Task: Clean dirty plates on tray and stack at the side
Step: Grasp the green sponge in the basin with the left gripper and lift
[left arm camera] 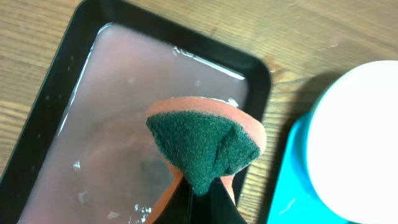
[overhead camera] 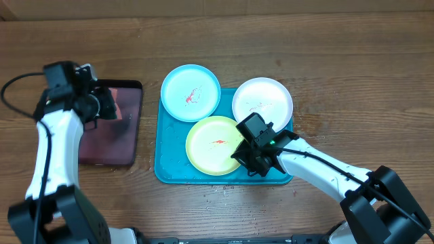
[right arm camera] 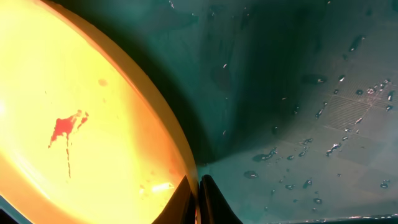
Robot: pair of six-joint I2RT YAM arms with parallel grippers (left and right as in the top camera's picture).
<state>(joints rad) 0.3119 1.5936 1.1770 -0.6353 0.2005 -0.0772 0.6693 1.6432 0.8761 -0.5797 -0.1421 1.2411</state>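
Three plates lie on the turquoise tray point(overhead camera: 169, 166): a light blue plate point(overhead camera: 190, 93) at its top left, a white plate point(overhead camera: 262, 102) at the top right, and a lime-green plate point(overhead camera: 213, 144) in front. All three carry smears. My right gripper point(overhead camera: 243, 150) is shut on the green plate's right rim. In the right wrist view its jaws pinch that rim point(right arm camera: 198, 186), with a red smear point(right arm camera: 65, 127) on the plate's face. My left gripper point(left arm camera: 200, 193) is shut on an orange sponge with a green scouring face point(left arm camera: 202, 146), held above the dark tray point(left arm camera: 112, 124).
The dark tray point(overhead camera: 108, 146) with pinkish water lies left of the turquoise tray, with a strip of bare wood between them. The light blue plate point(left arm camera: 354, 143) overhangs the turquoise tray's corner point(left arm camera: 292, 186). Water drops point(right arm camera: 323, 149) dot the tray floor.
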